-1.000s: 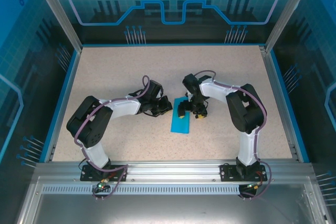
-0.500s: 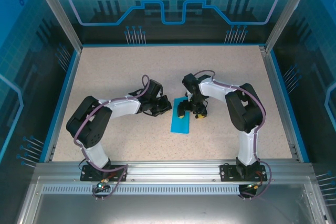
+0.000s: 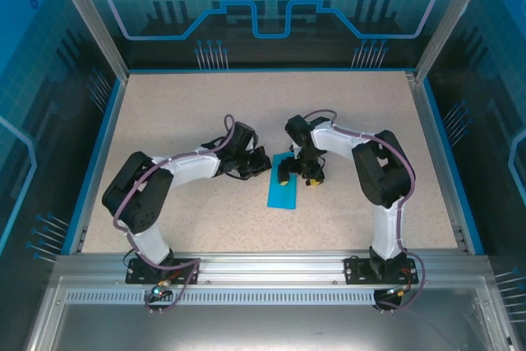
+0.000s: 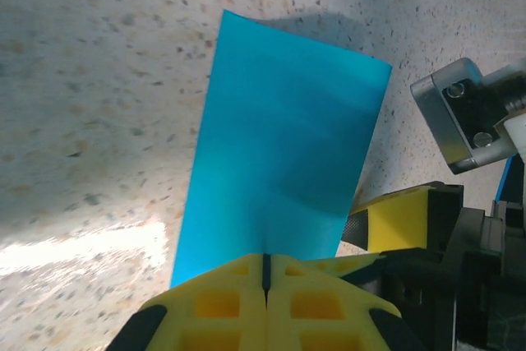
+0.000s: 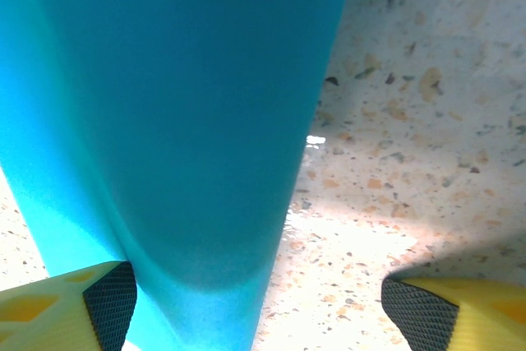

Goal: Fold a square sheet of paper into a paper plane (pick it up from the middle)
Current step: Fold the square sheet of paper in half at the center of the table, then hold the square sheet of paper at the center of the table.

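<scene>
The square sheet of paper (image 3: pixel 281 192), bright cyan and folded into a narrow rectangle, lies mid-table. My left gripper (image 3: pixel 263 163) is at its far left edge. In the left wrist view the yellow jaws of the left gripper (image 4: pixel 265 262) meet with no gap, and the paper (image 4: pixel 283 137) puckers where it runs into them. My right gripper (image 3: pixel 297 177) stands open over the sheet's right edge. Its left fingertip (image 5: pixel 111 297) touches the raised paper (image 5: pixel 173 121), while the right fingertip (image 5: pixel 419 302) is over bare table. One right finger (image 4: pixel 401 218) shows beside the sheet.
The speckled table (image 3: pixel 181 113) is bounded by a blue rim (image 3: pixel 99 154) and clear enclosure walls. An aluminium rail (image 3: pixel 263 265) carries both arm bases at the near edge. Open tabletop lies all around the paper.
My left gripper has edged slightly towards the paper's far left edge. The right arm and the sheet have stayed put.
</scene>
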Tool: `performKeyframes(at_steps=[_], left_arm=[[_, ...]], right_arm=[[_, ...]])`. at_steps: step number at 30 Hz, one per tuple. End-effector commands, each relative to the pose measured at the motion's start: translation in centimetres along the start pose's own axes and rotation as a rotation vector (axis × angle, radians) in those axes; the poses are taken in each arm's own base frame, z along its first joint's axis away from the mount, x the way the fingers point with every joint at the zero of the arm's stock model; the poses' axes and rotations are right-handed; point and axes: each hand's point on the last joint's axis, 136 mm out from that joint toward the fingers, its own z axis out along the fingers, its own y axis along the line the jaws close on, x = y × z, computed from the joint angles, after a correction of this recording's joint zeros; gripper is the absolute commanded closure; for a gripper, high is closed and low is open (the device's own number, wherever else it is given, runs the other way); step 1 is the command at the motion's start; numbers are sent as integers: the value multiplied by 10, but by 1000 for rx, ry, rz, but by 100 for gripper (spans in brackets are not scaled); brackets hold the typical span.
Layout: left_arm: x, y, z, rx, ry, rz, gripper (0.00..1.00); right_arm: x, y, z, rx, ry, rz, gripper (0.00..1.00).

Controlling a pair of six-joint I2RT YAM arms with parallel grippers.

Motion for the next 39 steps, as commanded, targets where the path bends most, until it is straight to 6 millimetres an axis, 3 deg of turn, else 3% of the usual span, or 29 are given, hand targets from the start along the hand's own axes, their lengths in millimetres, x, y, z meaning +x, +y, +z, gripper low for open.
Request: performKeyframes(at_steps=[1, 9, 26, 31, 36, 39], left_arm=[[7, -14, 11, 48, 60, -5, 100], [8, 0, 16, 1, 51, -43, 100], [8, 4, 18, -21, 55, -47, 100], [2, 19, 7, -107, -11, -65, 100], [-12, 46, -25, -243, -171, -122, 100], [-15, 47, -35, -245, -195, -122, 100]], right_arm=[[9, -46, 70, 131, 99, 26, 12], [9, -36, 74, 68, 96, 40, 13], [12, -48, 75, 135, 107, 17, 12], [11, -47, 75, 135, 106, -7, 13], [9, -48, 74, 142, 108, -18, 13], [9, -48, 74, 145, 109, -16, 13]])
